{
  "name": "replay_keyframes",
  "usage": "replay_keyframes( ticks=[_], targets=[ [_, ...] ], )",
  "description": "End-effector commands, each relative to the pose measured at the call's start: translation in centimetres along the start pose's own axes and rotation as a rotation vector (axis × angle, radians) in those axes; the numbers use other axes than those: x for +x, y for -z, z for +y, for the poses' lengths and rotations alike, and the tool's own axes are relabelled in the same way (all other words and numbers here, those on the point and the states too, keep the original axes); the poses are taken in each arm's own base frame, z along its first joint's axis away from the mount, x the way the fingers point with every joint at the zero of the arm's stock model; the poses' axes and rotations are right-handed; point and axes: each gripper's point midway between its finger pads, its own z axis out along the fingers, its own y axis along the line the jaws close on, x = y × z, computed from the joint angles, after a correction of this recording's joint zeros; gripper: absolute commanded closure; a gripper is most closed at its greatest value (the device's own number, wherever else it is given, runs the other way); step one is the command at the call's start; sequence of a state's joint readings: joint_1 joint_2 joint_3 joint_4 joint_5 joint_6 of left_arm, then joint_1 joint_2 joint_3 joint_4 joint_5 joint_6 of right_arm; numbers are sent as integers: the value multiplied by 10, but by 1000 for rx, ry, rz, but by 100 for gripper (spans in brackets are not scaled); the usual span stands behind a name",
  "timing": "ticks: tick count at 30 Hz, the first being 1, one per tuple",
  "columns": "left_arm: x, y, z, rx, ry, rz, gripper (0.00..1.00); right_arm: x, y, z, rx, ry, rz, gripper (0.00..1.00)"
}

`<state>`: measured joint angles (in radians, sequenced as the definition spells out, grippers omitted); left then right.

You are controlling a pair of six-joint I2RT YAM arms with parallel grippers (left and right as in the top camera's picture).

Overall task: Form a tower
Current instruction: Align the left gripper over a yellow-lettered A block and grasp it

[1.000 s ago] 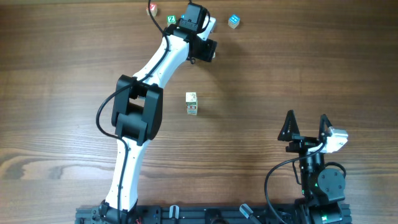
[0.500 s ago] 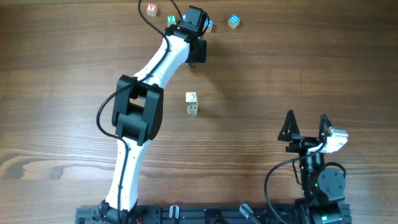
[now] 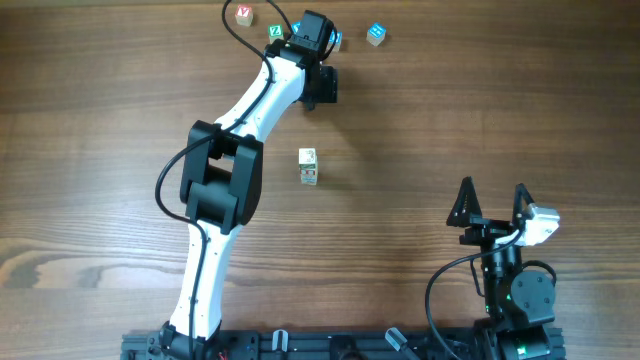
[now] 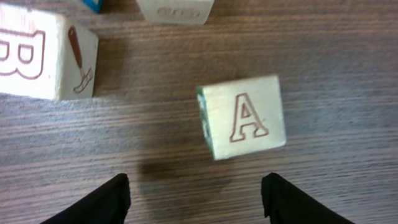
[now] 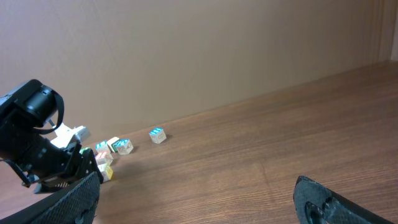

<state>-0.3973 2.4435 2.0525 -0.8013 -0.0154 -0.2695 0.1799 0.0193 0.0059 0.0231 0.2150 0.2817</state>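
Up at the far side of the bench [image 3: 450, 110], the left fingers [image 4: 106, 202] are standing well apart and gripping nothing. Bare wood is showing between them. Just ahead of them, inside their span and nearer the right-hand finger, a pale cube [image 4: 245, 116] is lying slightly turned, its top reading "A" in a brown outline. Ahead and to their left, a larger-looking cube [image 4: 37, 53] is showing a "B" on top and a hammer drawing on its side. The tower [image 3: 308, 166] is standing alone behind the left fingers, towards mid-bench, with open wood all round it. The right fingers [image 3: 465, 205] are also spread wide and empty, well apart from the tower. Far ahead of them a blue cube [image 3: 375, 34] is lying.
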Motion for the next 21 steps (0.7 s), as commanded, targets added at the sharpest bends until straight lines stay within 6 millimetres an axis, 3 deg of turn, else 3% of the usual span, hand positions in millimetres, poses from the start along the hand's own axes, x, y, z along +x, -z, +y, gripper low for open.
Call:
replay_keyframes(
  ticks=[1,9,12,16,21],
  targets=[
    [4,-8,-6,26,4,9,23,-3,0,-3,15,15,-13,0],
    [-12,-14,-6,9,85,-66,20,-3,0,-3,15,15,-13,0],
    [-5,-29,-5,-6,80,-49,30,-3,0,-3,15,15,-13,0],
    [-11,-29,-2,-10,86,-70,47,-3,0,-3,15,15,-13,0],
    [-12,-25,2,-33,76,-76,56,-3,0,-3,15,15,-13,0]
  ],
)
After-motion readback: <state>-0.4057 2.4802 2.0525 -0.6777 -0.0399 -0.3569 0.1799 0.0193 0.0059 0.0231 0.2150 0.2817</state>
